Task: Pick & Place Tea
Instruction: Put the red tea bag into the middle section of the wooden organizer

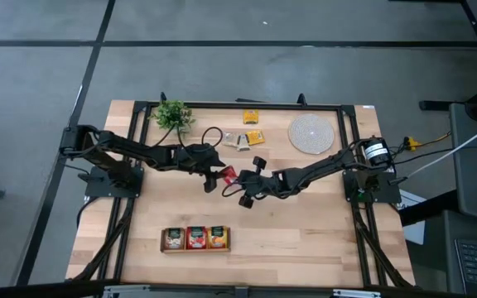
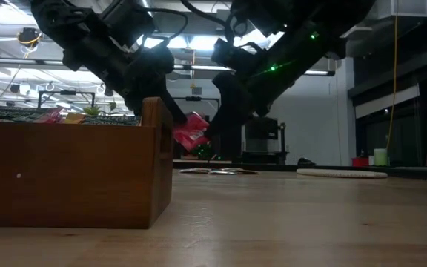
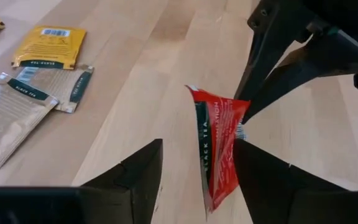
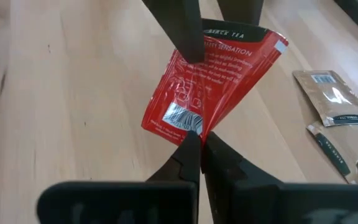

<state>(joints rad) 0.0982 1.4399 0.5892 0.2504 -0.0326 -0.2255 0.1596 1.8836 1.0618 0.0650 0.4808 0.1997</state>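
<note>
Near the front edge of the table [image 1: 305, 223], the wooden three-compartment tray [image 1: 195, 248] holds tea sachets in all three sections: what looks like a pale or brownish pack in the left section, a red one in the middle and a yellow-orange one on the right, though the overhead view is too coarse to count them. Above the middle of the table, clear of the wood, a red black-tea sachet [image 4: 213, 81] hangs between the two arms. The right gripper [image 4: 201, 143] is pinched tight on its lower corner, while the left gripper [image 3: 197, 165] has its fingers spread apart, the sachet standing in the gap against one finger [image 3: 272, 180]. Farther back lie the loose sachets: a yellow one [image 1: 252, 117] near the far edge, another yellow one [image 1: 257, 136] beside two pale ones [image 1: 237, 140]. A round woven mat [image 1: 311, 134] sits to their right and a small green plant [image 1: 173, 114] to their left.
</note>
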